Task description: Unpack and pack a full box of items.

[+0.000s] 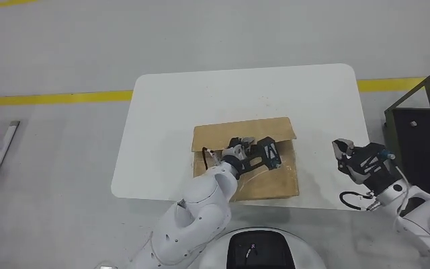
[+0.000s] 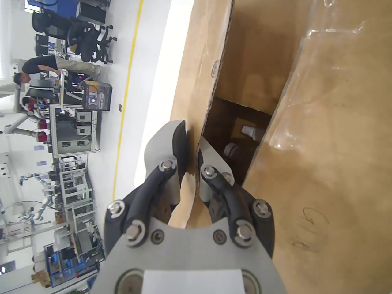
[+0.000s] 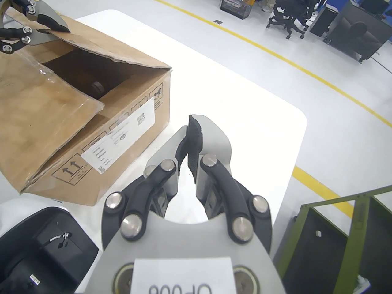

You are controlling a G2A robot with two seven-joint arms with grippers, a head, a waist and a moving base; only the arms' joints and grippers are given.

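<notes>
Left pincer (image 2: 192, 145) is clamped on the free edge of the box's raised flap (image 2: 199, 62), a pad on each face of the cardboard. Right pincer (image 3: 191, 136) has its pads pressed together with nothing between them. It hangs over the worktop (image 1: 302, 94), well apart from the box on its labelled side.

The box (image 3: 92, 142) sits on the worktop's near half. It is plain corrugated cardboard, so the shell should be light. If it is as full as the task says, the whole is probably heavy and best not lifted by a flap.

The raised flap looks stiff across its face but will hinge easily at its crease. Its edge is ragged and torn, so a hard pull could rip it. A hold near the middle of the free edge, as now, seems safest.

The second flap (image 2: 321, 123) lies partly down over the box's opening and carries loose clear tape (image 2: 333, 32). That film is likely slippery, so bare cardboard at the flap's edge would give a better hold.

Deep inside the box are a small white cap (image 2: 249, 131) and a dark round cap (image 2: 231, 149). What they belong to I cannot tell.
</notes>
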